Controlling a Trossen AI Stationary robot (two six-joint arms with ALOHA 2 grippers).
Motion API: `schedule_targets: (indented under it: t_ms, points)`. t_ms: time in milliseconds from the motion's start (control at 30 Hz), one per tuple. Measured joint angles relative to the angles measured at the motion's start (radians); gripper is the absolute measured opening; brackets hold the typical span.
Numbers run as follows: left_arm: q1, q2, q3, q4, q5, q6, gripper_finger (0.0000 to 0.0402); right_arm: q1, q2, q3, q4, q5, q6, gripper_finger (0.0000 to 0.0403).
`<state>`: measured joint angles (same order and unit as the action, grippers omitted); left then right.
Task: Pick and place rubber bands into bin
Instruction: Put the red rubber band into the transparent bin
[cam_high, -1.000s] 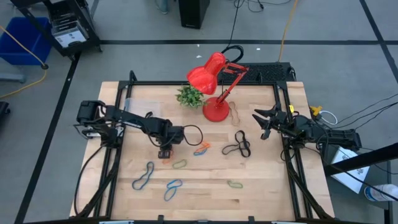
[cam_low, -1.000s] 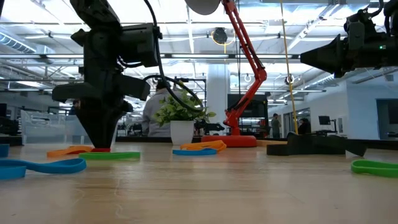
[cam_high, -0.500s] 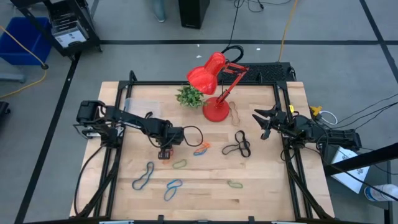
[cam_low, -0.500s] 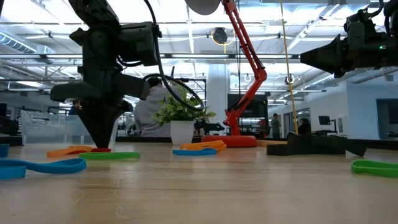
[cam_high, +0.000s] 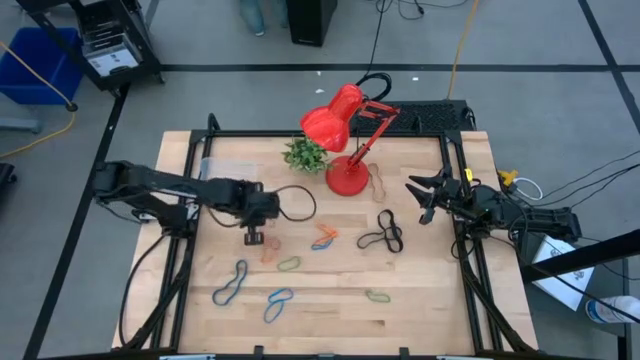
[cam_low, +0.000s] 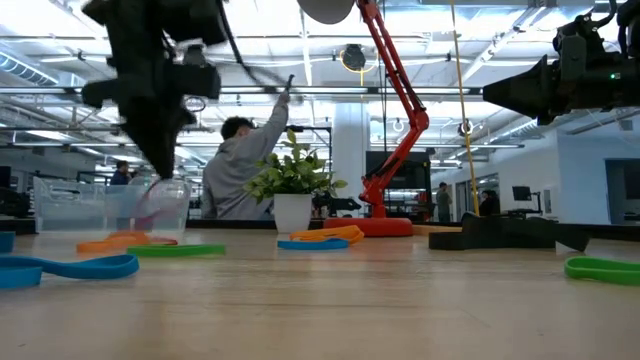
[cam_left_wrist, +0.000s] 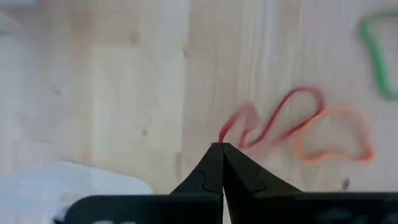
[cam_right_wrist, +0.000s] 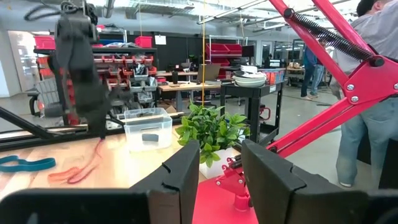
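Above the wooden table (cam_high: 400, 320), my left gripper (cam_left_wrist: 221, 147) pinches a red rubber band (cam_left_wrist: 273, 118), its loop dangling beside an orange band (cam_left_wrist: 333, 134). The clear bin (cam_right_wrist: 148, 129) sits near the plant (cam_high: 305, 153). My right gripper (cam_high: 422, 200) waits, fingers parted, at the table's right edge.

The high view looks straight down on the whole wooden table (cam_high: 330, 300), with the red lamp (cam_high: 345, 120) in the upper centre. The low view sits at tabletop height, facing level across the boards into the room; the lamp (cam_low: 390, 110) rises at centre. The left wrist view looks close down on the wood. The right wrist view faces across the table, sharing the potted plant (cam_right_wrist: 208, 134).
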<state>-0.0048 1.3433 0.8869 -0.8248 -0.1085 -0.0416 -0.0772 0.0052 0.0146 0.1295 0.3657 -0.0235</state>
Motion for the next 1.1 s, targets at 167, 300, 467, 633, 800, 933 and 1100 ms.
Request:
schedule_targets:
  t_ms: [167, 300, 467, 633, 800, 933, 1100]
  points:
    - [0.000, -0.175, 0.050, -0.043, -0.015, -0.010, 0.0002, 0.000, 0.003, 0.000, 0.000, 0.002, 0.000, 0.0114]
    - [0.000, -0.297, 0.098, -0.049, -0.057, -0.020, 0.0001, 0.000, 0.004, 0.000, 0.000, 0.003, -0.005, 0.0114]
    - [0.000, -0.402, 0.159, -0.048, -0.102, -0.020, 0.0001, 0.000, 0.004, 0.000, 0.000, 0.003, -0.006, 0.0114]
    - [0.000, -0.450, 0.185, -0.061, -0.128, 0.000, 0.0001, 0.000, 0.004, 0.000, 0.001, 0.003, -0.007, 0.0114]
    - [0.000, -0.455, 0.197, -0.178, -0.299, -0.090, 0.0001, 0.000, 0.004, 0.000, 0.001, 0.003, -0.007, 0.0114]
    - [0.001, -0.451, 0.197, -0.268, -0.443, -0.272, 0.0001, 0.000, 0.004, 0.000, 0.001, 0.003, -0.007, 0.0114]
    - [0.031, -0.451, 0.197, -0.349, -0.576, -0.488, 0.0001, 0.000, 0.004, 0.000, 0.004, 0.003, -0.007, 0.0114]
